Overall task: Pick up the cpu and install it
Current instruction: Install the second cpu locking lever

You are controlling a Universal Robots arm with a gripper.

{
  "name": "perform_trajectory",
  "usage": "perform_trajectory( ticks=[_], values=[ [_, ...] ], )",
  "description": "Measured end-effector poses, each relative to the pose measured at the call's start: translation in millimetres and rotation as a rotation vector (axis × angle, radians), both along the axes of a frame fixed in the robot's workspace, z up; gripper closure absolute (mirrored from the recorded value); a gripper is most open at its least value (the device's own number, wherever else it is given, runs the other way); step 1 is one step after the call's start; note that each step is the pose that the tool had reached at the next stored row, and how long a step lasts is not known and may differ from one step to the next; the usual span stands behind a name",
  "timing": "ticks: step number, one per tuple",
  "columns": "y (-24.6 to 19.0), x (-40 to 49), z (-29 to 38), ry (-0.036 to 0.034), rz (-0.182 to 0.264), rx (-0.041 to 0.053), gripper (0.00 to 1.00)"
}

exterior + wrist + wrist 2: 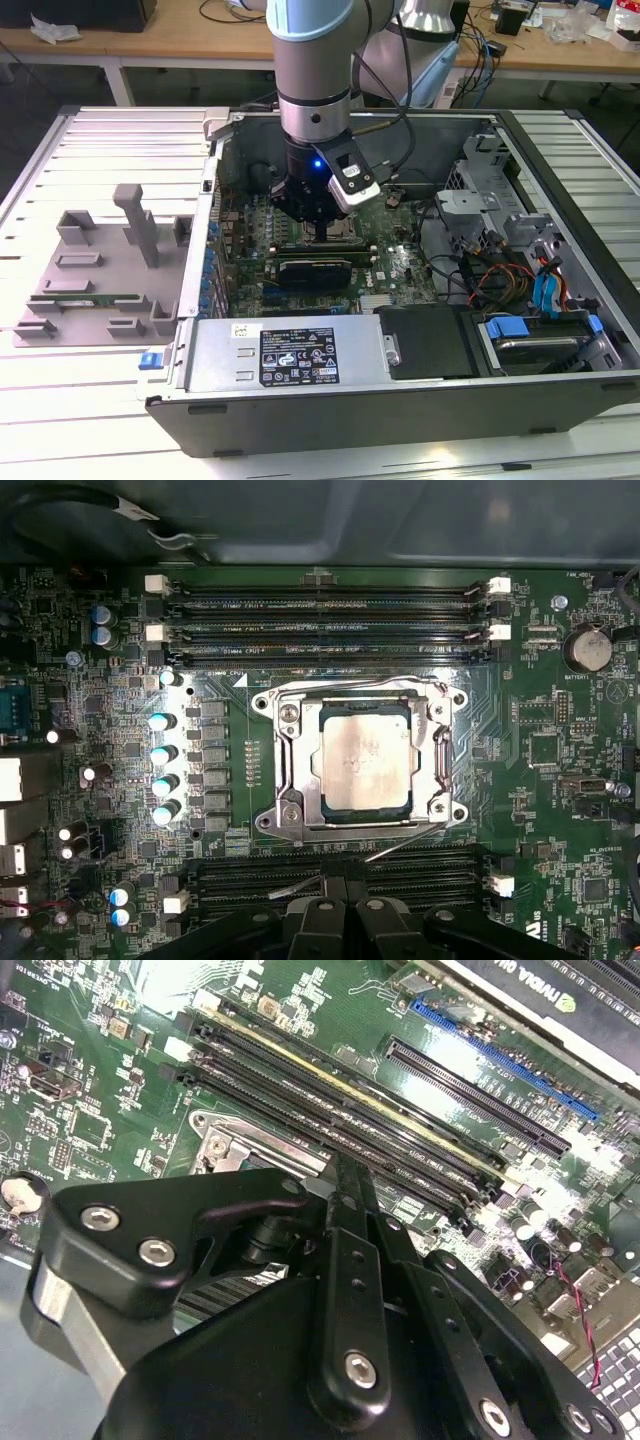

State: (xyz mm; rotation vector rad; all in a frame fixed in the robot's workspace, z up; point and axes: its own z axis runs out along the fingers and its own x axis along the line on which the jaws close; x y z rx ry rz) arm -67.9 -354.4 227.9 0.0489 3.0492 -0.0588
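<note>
A: Where's the pincer (318, 232) right now?

B: Down inside the open computer case (560, 390), low over the motherboard (395, 270). In the exterior view the arm (312, 70) comes straight down onto the middle of the board.

A: Open or clenched?

B: The second wrist view looks along the black linkage, and the two fingers (350, 1200) meet at a narrow tip with no gap I can see, so I'd call it clenched. Nothing is held between them. The first wrist view has the same fingers (345, 905) pressed together at the frame edge, over the lower memory slots (340, 875).

A: And the cpu?

B: The cpu (362, 757) lies flat in the socket (290, 770), its silver top facing up, inside the metal frame. The pincer is near it but not touching.

A: Does the second wrist view show that?

B: No, there the fingers cover most of the socket; a corner of its frame (225, 1145) peeks out beside the long slots (330, 1110).

A: Anything outside the case?

B: A grey fixture tray (90, 270) sits on the table (60, 400), toward the exterior view's left.
</note>
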Motion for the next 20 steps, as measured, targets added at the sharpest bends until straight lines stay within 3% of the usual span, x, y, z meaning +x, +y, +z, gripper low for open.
perform_trajectory(
  ticks=[20],
  values=[
    [0.0, -0.5, -7.1, -0.0001, 0.0, 0.0009, 0.89]
  ],
)
